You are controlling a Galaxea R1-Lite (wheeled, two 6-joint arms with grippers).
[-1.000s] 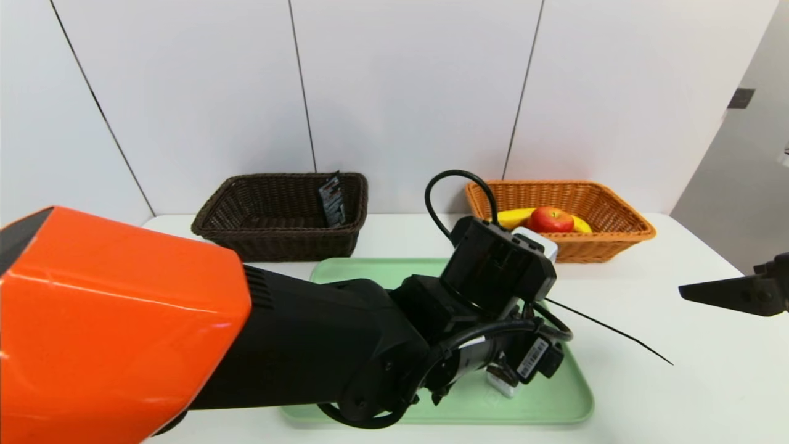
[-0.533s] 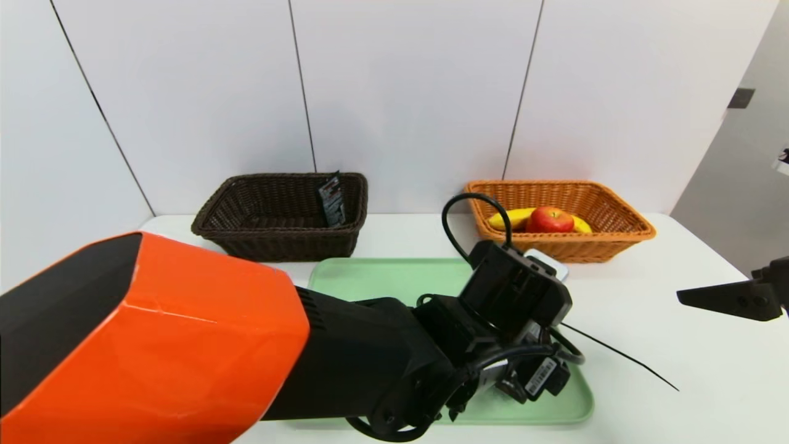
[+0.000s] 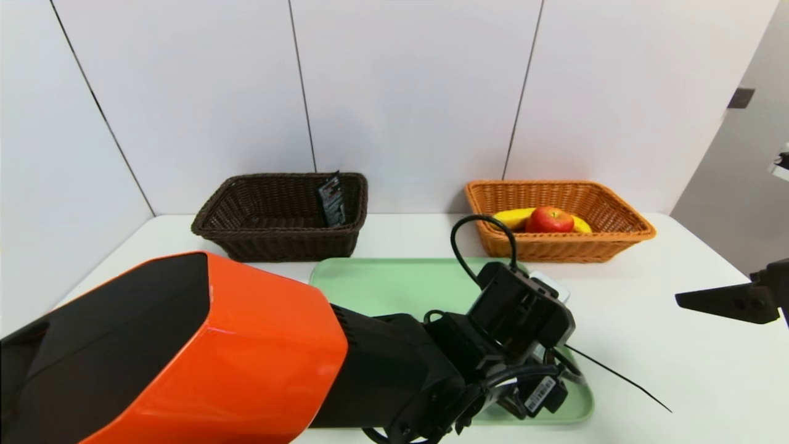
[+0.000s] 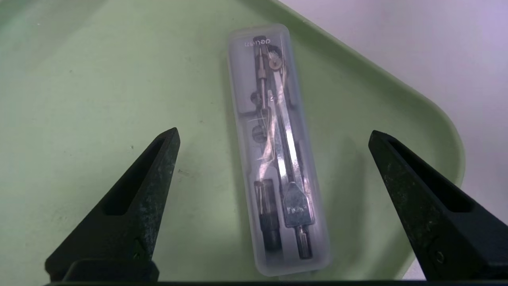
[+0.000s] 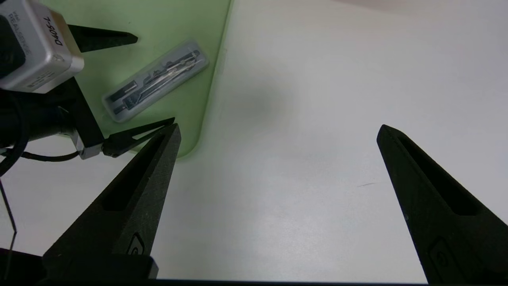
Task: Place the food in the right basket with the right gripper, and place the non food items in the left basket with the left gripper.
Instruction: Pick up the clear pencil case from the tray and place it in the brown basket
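A: Nearest to us lies the flat clear plastic case [image 4: 278, 151], long and narrow with rounded ends; we see a metal drawing compass inside it. It rests flat on the green tray [image 4: 79, 99], near the tray's rounded corner.

B: We have our left gripper [image 4: 274, 135] over it, fingers spread wide, one on each side of the case and touching nothing.

A: Our right gripper [image 5: 278, 133] hangs over the bare white table [image 5: 317, 119] beside the tray, fingers wide apart too, holding nothing.

B: Farther back, the banana [image 3: 515, 217] and the red apple [image 3: 550, 219] sit in the orange basket [image 3: 616, 231]. The flat dark packet [image 3: 331, 198] leans upright in the dark brown basket [image 3: 246, 237].
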